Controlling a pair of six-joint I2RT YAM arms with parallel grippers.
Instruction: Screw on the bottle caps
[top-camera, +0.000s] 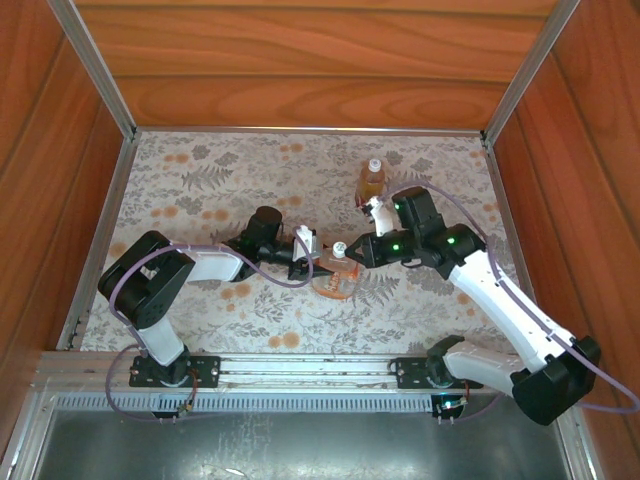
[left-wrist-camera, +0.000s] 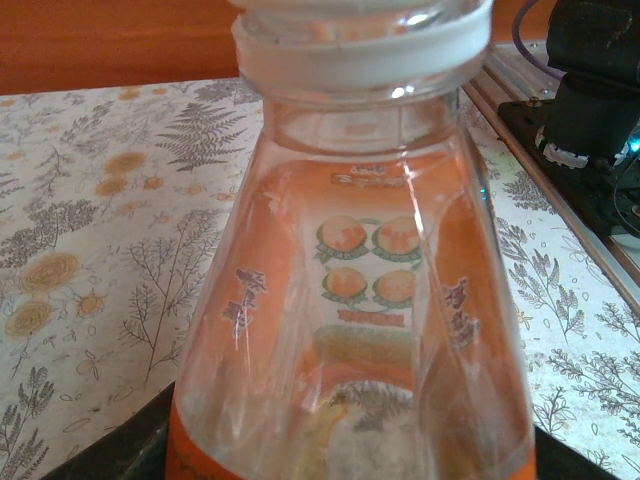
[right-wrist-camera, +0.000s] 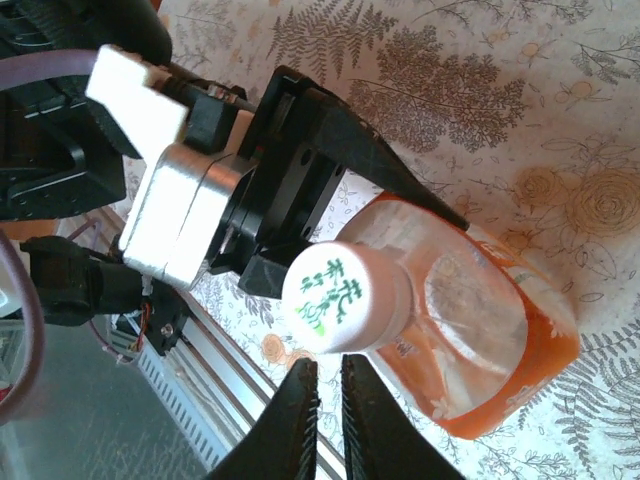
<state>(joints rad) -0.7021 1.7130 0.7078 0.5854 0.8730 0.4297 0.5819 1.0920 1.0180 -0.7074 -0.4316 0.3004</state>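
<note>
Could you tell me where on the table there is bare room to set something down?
Bare: the far-left table between the back wall and the left arm, and the near strip in front of the wide bottle. Crowded: the middle, where the left gripper and right gripper meet at that bottle, the slim bottle behind.

Reddish-brown wood panelling (top-camera: 310, 60) closes in the far side and the left and right, with bare aluminium posts (top-camera: 95, 65) slanting up at the far corners. The table wears a pale cloth (top-camera: 190, 190) printed with grey ferns and orange flowers. A metal rail (top-camera: 300, 372) runs along its near edge, with dull grey sheet metal (top-camera: 300, 445) nearer still.
</note>
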